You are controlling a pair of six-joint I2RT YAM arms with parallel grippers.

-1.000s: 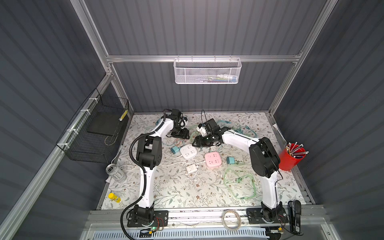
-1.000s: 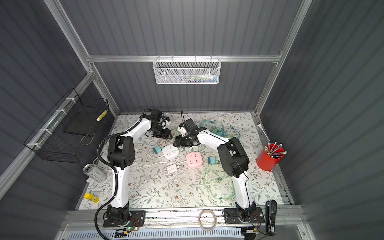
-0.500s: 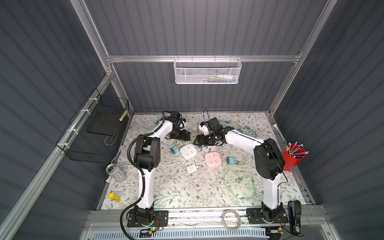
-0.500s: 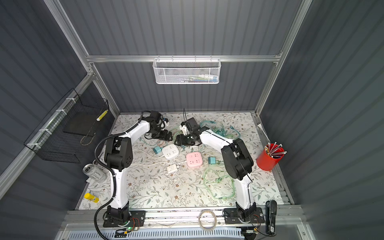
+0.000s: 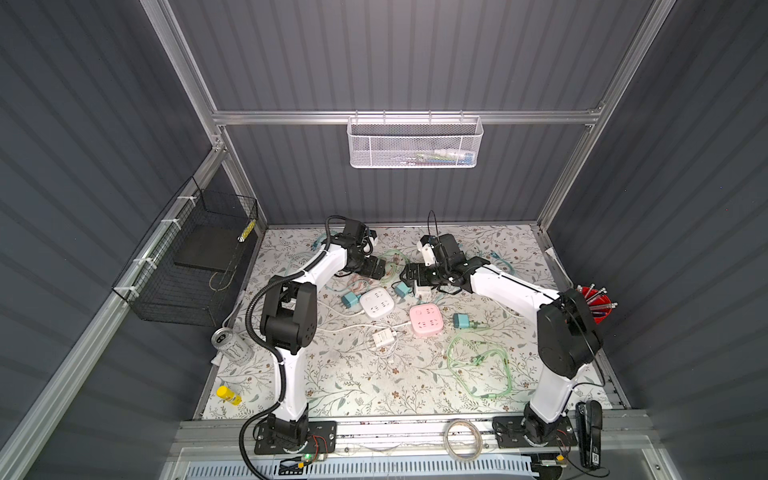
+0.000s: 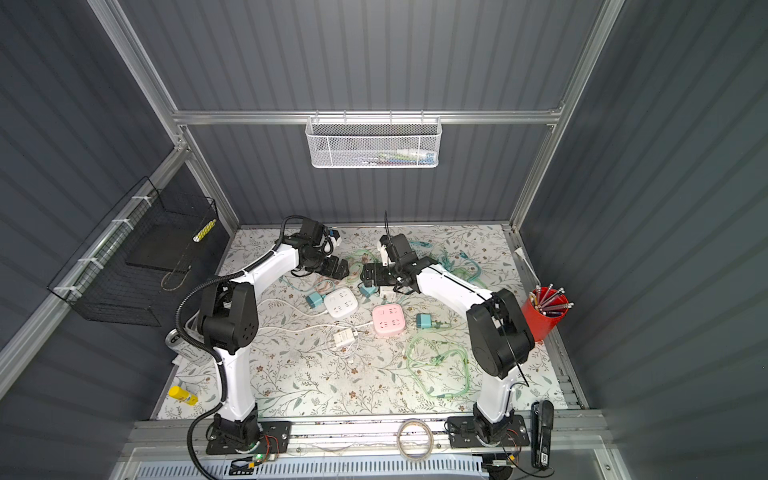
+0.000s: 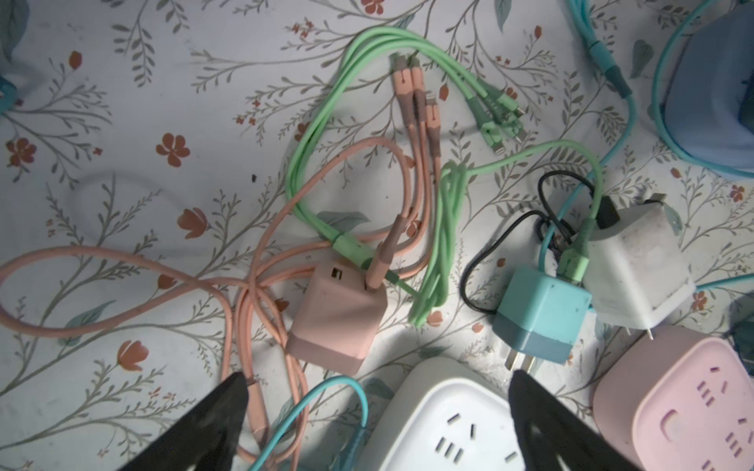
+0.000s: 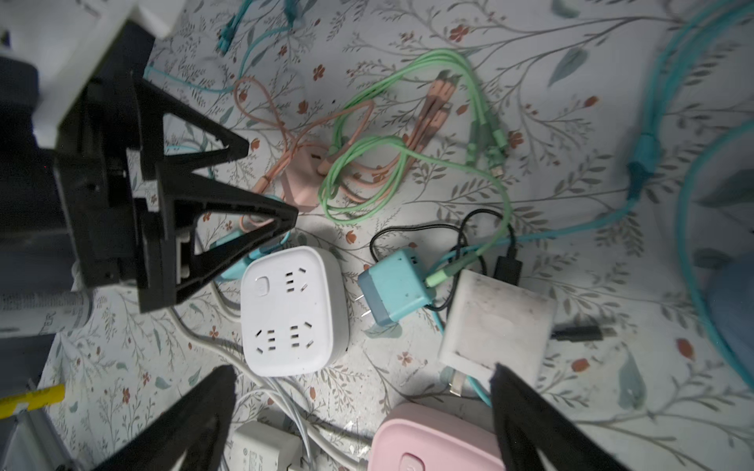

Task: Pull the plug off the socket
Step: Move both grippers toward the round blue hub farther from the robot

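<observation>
Floral table (image 5: 353, 386) bears white socket (image 5: 376, 303), pink socket (image 5: 425, 319), teal plug (image 5: 460, 321), perhaps a can (image 5: 232, 347).

Two arms, same build: white link shells, black joint housings.
Left arm (image 5: 328, 264): black corrugated conduit (image 5: 252, 328) from base to wrist.
Right arm (image 5: 505, 286): thin black cable (image 6: 455, 283) along the link.
Black base plates (image 5: 322, 432), red wiring showing.
Jaws: black triangular frames with cut-out centres.

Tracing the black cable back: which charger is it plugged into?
The scuffed white charger beside the blue charger. The blue one takes a green cable; the pink charger takes a pink one.
</observation>
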